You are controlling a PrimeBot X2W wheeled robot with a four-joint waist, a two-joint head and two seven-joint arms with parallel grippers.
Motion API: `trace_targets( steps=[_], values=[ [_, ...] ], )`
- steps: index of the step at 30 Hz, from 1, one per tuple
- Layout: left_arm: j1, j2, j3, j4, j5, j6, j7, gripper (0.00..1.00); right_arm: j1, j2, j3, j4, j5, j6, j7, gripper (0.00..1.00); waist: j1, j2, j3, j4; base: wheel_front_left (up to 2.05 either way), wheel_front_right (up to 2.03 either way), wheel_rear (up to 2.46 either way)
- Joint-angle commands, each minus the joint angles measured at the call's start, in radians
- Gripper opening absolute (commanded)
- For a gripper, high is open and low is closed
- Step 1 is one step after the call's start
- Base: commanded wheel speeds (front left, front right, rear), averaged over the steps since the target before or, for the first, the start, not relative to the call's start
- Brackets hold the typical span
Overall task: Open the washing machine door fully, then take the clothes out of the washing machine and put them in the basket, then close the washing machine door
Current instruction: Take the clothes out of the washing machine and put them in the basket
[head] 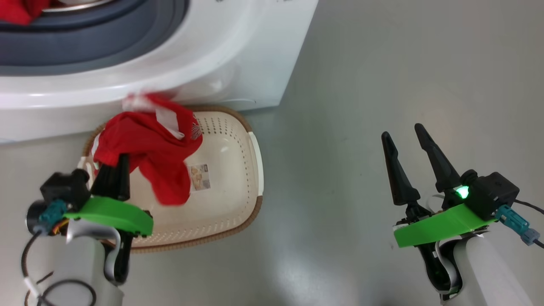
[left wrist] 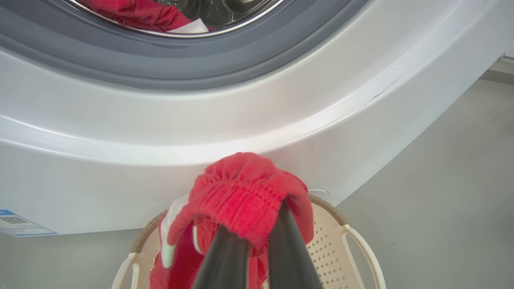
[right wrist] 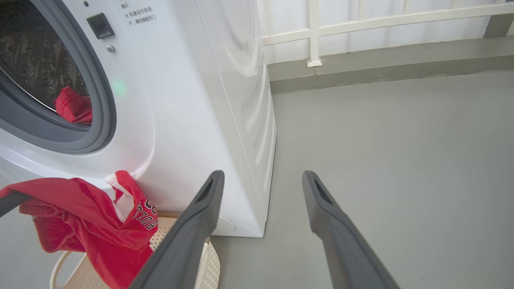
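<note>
Lower left, clothes (head: 148,148) are being grasped over the basket (head: 238,140) by the left gripper (head: 114,163); jaws of the right gripper (head: 402,131) are being held released.

Basket (head: 229,153) sat on the floor (head: 382,63) just before the washing machine (head: 238,55), one garment (head: 148,148) hanging before it, more clothes (right wrist: 74,106) inside.

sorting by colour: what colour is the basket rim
Brown woven-look basket rim, clearest in head view.

Bright, even light. Glare streaks the washing machine (left wrist: 257,136) front, and a pale sheen lies on the floor (head: 297,263). The clothes (head: 148,148) are slightly motion-blurred; wrist views bow at the edges.
</note>
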Motion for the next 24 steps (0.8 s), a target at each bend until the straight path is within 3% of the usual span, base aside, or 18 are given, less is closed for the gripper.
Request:
trace_targets(
  steps=[1,10,24],
  values=[
    [-0.02,0.033,0.022,-0.008,0.011,-0.006,-0.005,0.0,-0.004,-0.001,0.025,-0.025,0.005,0.005,-0.006,1.0,0.0,0.0,0.034,-0.016,0.0,0.0,0.0],
    [-0.132,0.079,-0.025,0.223,0.021,-0.006,-0.005,0.0,-0.045,-0.001,0.052,-0.038,0.026,0.005,-0.006,1.0,0.0,0.0,0.139,-0.053,0.0,0.0,0.0],
    [-0.295,0.141,-0.156,0.453,-0.036,-0.006,-0.005,0.0,-0.097,-0.001,0.084,-0.07,0.05,0.005,-0.006,1.0,0.0,0.0,0.287,-0.081,0.0,0.0,0.0]
  ],
)
